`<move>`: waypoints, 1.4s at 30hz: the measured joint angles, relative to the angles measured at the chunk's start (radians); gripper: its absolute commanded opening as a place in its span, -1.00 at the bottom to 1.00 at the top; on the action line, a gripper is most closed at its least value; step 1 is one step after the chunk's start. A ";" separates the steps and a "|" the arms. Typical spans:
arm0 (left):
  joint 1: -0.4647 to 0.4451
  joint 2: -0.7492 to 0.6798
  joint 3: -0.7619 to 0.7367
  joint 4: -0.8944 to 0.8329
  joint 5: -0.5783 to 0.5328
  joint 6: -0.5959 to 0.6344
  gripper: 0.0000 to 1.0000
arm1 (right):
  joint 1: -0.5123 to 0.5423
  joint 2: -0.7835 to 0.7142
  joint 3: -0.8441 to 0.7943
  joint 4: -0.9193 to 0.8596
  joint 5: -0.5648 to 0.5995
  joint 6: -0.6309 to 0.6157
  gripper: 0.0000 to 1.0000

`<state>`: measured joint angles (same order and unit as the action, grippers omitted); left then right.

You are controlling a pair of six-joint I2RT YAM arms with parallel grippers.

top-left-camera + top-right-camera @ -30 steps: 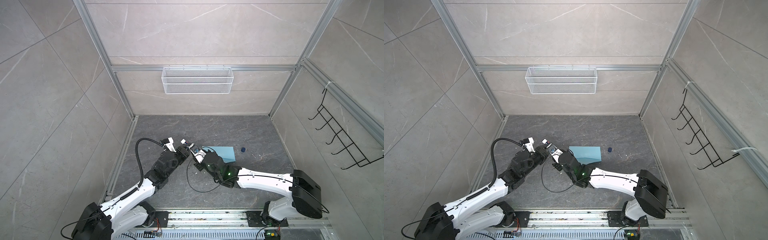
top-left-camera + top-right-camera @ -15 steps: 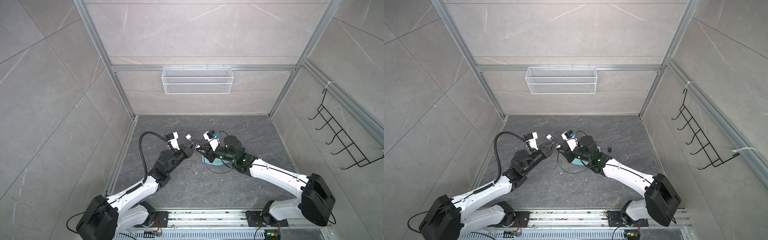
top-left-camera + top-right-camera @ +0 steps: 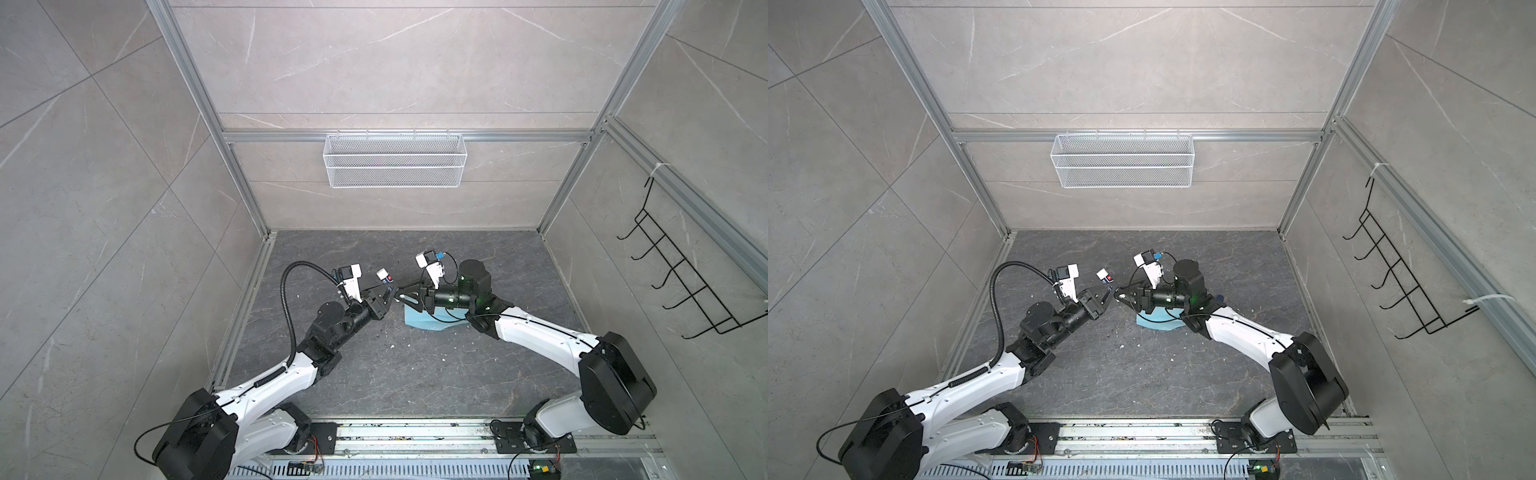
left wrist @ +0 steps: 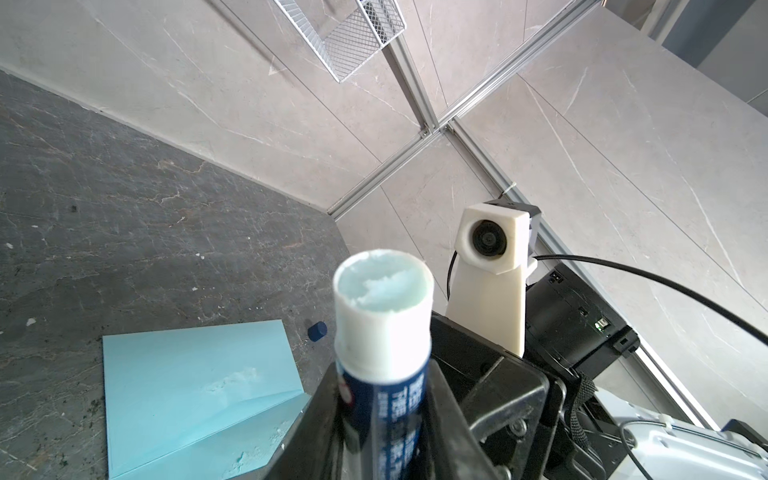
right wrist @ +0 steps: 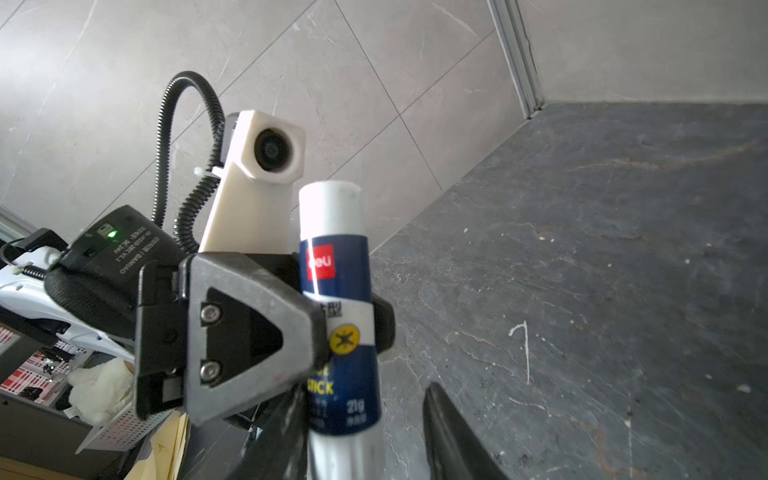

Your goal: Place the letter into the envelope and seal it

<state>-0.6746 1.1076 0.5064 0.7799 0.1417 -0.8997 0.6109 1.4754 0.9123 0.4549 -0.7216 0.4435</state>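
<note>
While logging from overhead, finding the left gripper [image 3: 388,297] pinching tight on the barrel of an uncapped glue stick [image 4: 382,324], and the right gripper [image 3: 401,296] holding its jaws apart either side of the stick's base end, gripping nothing. Spotting the envelope [image 3: 419,326] lying flat at mid-frame under the right wrist. Not seeing the letter, possibly inside. Judging the envelope as being light, floppy and tacky where smeared. Favouring pinching at a clean flap edge.
</note>
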 measured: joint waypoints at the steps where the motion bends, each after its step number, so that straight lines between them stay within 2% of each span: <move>1: 0.000 -0.001 0.000 -0.010 -0.002 -0.005 -1.00 | 0.017 -0.021 -0.006 -0.033 0.066 -0.037 0.20; 8: 0.000 -0.013 0.000 -0.061 -0.027 -0.050 -1.00 | 0.274 -0.216 -0.069 -0.159 0.632 -0.351 0.24; 12: 0.000 -0.013 0.000 -0.073 -0.032 -0.066 -1.00 | 0.351 -0.223 -0.070 -0.167 0.863 -0.483 0.13; 16: 0.000 -0.014 0.000 -0.079 -0.035 -0.077 -1.00 | 0.406 -0.183 -0.068 -0.171 1.009 -0.569 0.06; 20: 0.000 -0.022 0.000 -0.081 -0.037 -0.082 -1.00 | 0.437 -0.138 -0.066 -0.171 1.098 -0.616 -0.03; 26: 0.000 -0.028 0.000 -0.085 -0.039 -0.086 -1.00 | 0.452 -0.117 -0.061 -0.166 1.161 -0.637 -0.08; 34: 0.000 -0.028 0.000 -0.097 -0.039 -0.089 -1.00 | 0.463 -0.117 -0.061 -0.143 1.179 -0.639 -0.09; 42: 0.000 -0.028 0.000 -0.098 -0.039 -0.089 -1.00 | 0.468 -0.116 -0.059 -0.129 1.178 -0.639 -0.28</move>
<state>-0.6746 1.0794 0.5064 0.6819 0.1024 -0.9890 1.0790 1.3598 0.8536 0.3260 0.4568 -0.1951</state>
